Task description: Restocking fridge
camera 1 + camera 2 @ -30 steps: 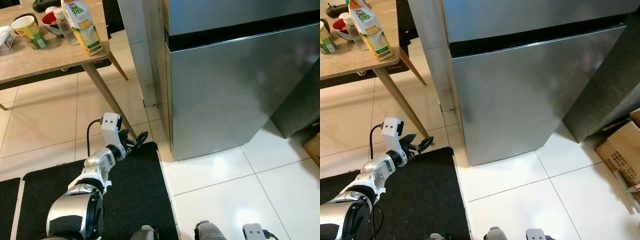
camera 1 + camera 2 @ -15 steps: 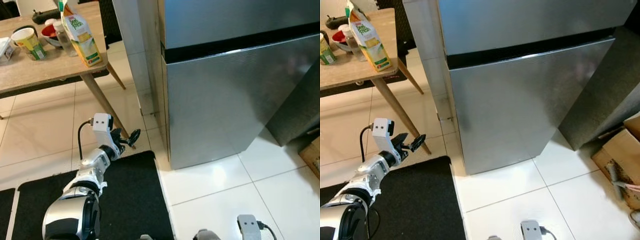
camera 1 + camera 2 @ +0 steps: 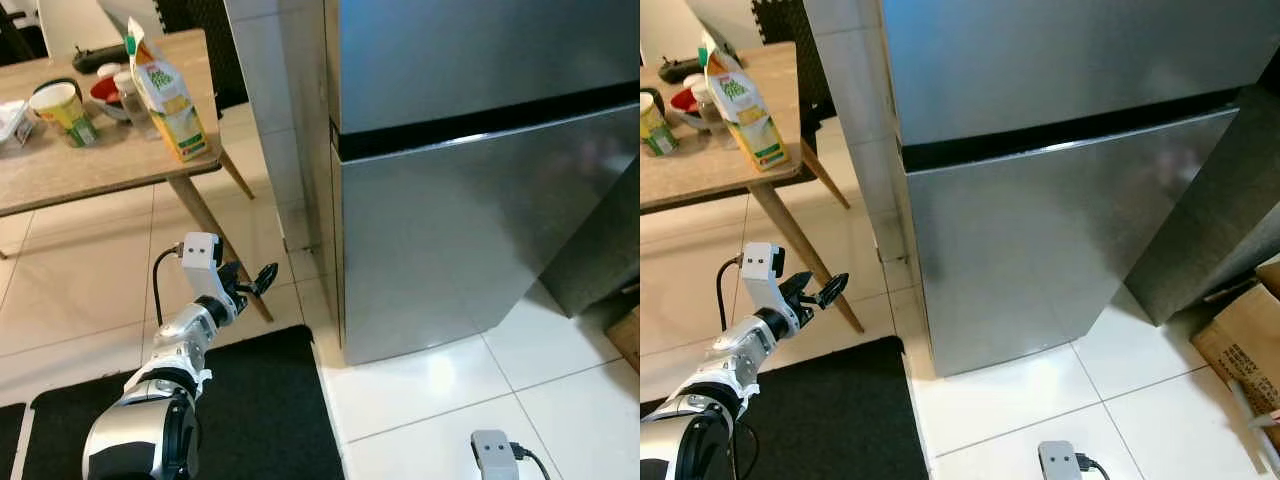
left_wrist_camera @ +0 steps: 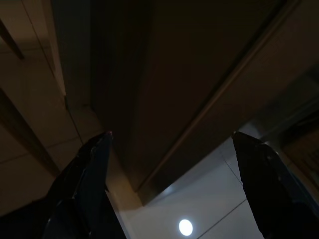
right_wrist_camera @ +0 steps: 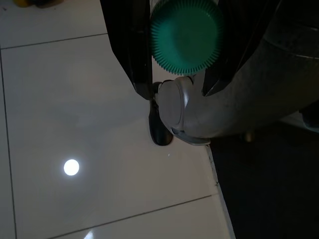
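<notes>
The steel fridge (image 3: 450, 210) stands ahead on the right with both doors closed and a dark gap between them. My left gripper (image 3: 258, 281) is held out low, open and empty, beside the table leg (image 3: 215, 230) and short of the fridge's left corner. In the left wrist view its two fingers (image 4: 92, 174) stand wide apart, facing the fridge's lower corner. My right gripper (image 5: 180, 69) hangs low by my leg, shut on a container with a green ribbed cap (image 5: 187, 30); the container's body is hidden. The right wrist camera housing (image 3: 492, 447) shows at the bottom edge.
A wooden table (image 3: 90, 165) at the left carries a juice carton (image 3: 168, 98), a cup (image 3: 62, 108), a red bowl (image 3: 103, 90) and a small bottle. A black mat (image 3: 255, 400) lies under me. A cardboard box (image 3: 1240, 335) sits on the white tiles at right.
The camera has tilted up and shifted as I move. My left gripper has gone from over the mat's edge forward to beside the table leg, still open.
</notes>
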